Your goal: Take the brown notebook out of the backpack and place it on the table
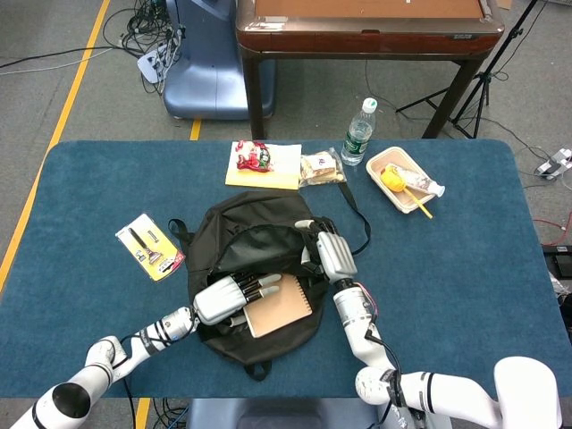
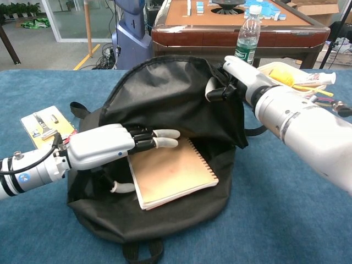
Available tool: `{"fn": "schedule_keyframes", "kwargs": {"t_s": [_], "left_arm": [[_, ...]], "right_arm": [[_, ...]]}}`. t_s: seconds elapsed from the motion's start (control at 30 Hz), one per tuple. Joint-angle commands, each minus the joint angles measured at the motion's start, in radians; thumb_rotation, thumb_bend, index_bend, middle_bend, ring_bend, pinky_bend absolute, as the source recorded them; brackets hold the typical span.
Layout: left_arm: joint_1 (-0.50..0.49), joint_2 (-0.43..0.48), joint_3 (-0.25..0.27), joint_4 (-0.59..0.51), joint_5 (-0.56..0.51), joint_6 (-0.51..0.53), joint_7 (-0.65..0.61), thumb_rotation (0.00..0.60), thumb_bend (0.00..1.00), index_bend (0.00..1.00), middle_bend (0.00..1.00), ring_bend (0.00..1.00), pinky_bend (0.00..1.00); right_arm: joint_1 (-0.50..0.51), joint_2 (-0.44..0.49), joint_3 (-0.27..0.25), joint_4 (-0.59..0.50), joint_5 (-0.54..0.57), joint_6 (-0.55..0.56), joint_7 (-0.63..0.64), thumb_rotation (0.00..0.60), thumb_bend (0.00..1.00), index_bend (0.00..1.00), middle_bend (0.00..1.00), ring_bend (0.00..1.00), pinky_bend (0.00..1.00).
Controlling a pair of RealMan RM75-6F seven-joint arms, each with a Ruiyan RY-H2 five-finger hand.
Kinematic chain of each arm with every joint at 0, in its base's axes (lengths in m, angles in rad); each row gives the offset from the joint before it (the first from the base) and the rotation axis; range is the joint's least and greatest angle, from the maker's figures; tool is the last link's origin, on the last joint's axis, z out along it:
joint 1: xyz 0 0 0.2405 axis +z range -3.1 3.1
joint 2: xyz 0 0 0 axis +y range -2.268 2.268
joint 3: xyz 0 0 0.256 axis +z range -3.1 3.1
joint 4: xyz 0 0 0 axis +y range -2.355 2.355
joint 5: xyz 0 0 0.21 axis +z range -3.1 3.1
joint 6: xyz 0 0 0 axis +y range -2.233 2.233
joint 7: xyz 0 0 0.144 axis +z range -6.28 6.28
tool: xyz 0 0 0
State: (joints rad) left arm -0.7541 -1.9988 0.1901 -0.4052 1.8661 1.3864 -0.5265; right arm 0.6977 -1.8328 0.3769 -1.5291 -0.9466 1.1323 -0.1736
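Reaching over the notebook [image 2: 175, 175] w/ left hand [image 2: 107, 147], right hand [image 2: 235, 77] holding the backpack [image 2: 165, 93] flap up — next (I'd judge) slide it onto the desk [image 2: 286, 220].

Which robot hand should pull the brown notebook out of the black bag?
The left hand. Its fingers already lie across the brown spiral notebook inside the open black fabric backpack, thumb beside its edge. The right hand is busy gripping the backpack's flap, holding it open.

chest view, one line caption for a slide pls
Right hand holds the black backpack flap up while the left hand reaches over the brown notebook inside.
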Motion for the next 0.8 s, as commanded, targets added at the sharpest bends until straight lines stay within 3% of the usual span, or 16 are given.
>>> {"fn": "schedule_keyframes", "kwargs": {"t_s": [0.03,0.27,0.37,0.47,0.63,0.8], "left_arm": [[0.001,-0.002,0.004,0.007,-0.002,0.005,-0.012,0.600,0.31,0.01,0.00,0.01,0.03],[0.009,-0.005,0.012,0.027,-0.006,0.032,-0.044,0.600,0.46,0.15,0.03,0.02,0.03],[0.014,-0.007,0.011,0.037,-0.011,0.046,-0.060,0.600,0.52,0.33,0.14,0.10,0.03],[0.018,-0.010,0.012,0.045,-0.014,0.052,-0.065,0.600,0.56,0.43,0.25,0.17,0.05],[0.022,-0.014,0.015,0.046,-0.016,0.073,-0.085,0.600,0.58,0.55,0.49,0.38,0.17],[0.029,-0.007,0.010,0.027,-0.022,0.117,-0.122,0.600,0.59,0.63,0.64,0.49,0.24]], "right_arm": [[0.000,0.000,0.000,0.001,0.002,0.000,-0.001,0.600,0.92,0.58,0.24,0.09,0.04],[0.000,0.000,0.002,-0.001,0.001,0.004,-0.005,0.600,0.92,0.58,0.24,0.09,0.04],[0.001,-0.001,0.001,0.000,0.000,0.004,-0.006,0.600,0.94,0.58,0.24,0.09,0.04],[0.001,-0.002,0.001,0.002,0.002,0.002,-0.006,0.600,0.94,0.58,0.24,0.09,0.04],[0.001,-0.003,0.001,0.005,0.007,0.000,-0.009,0.600,0.94,0.58,0.24,0.09,0.04],[0.000,0.003,0.006,0.008,0.012,-0.001,-0.010,0.600,0.94,0.58,0.24,0.09,0.04]]}}
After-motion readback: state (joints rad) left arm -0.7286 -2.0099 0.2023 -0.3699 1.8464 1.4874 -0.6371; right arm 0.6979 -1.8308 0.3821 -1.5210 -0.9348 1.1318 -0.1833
